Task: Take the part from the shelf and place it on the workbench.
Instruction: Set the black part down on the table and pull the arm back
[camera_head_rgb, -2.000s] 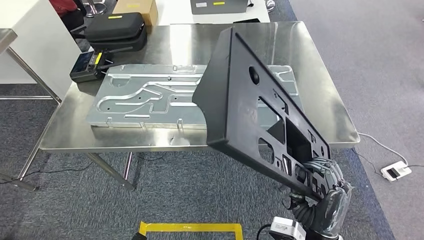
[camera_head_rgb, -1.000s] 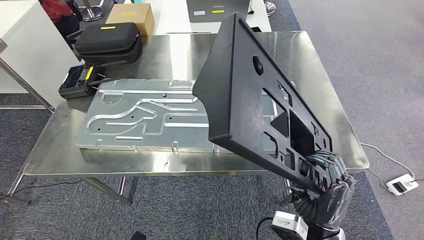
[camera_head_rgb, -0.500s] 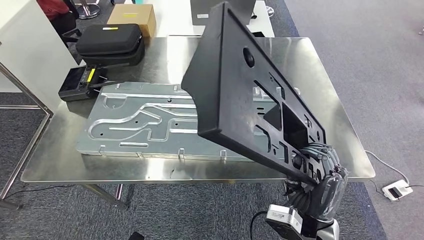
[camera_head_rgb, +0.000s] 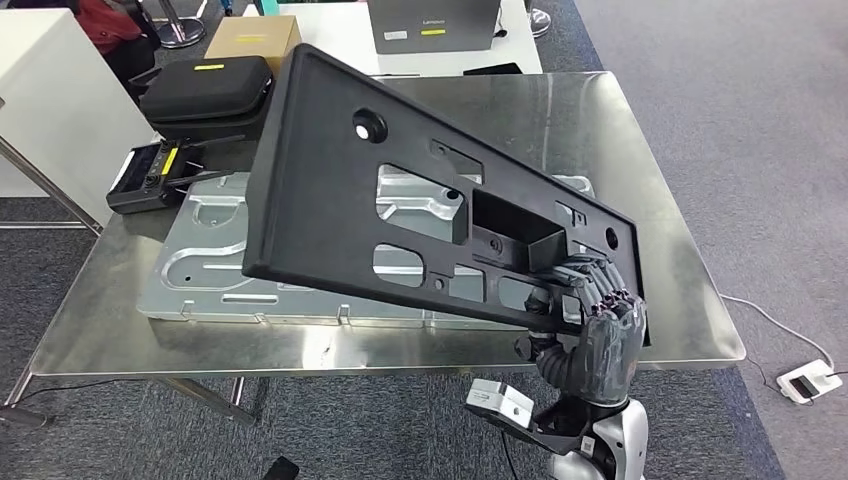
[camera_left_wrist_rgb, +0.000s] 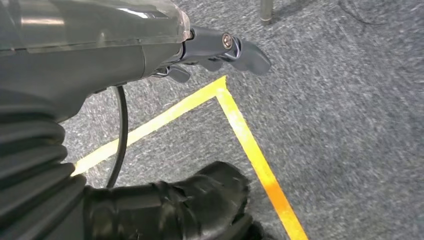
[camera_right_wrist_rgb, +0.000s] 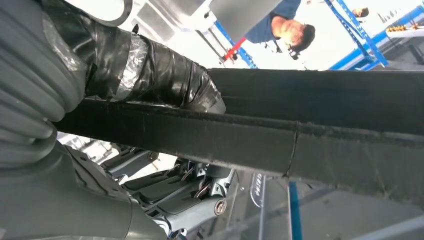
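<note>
Right hand (camera_head_rgb: 590, 325) grips black part (camera_head_rgb: 400, 215) by lower edge — tilted above counter (camera_head_rgb: 640, 150); left hand (camera_left_wrist_rgb: 220, 47) empty, fingers apart.

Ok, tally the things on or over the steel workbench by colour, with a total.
Black: 3 - the panel held over the bench by the right robot hand, the zip case, the handheld controller
Silver: 1 - the stamped metal plate
Total: 4
</note>
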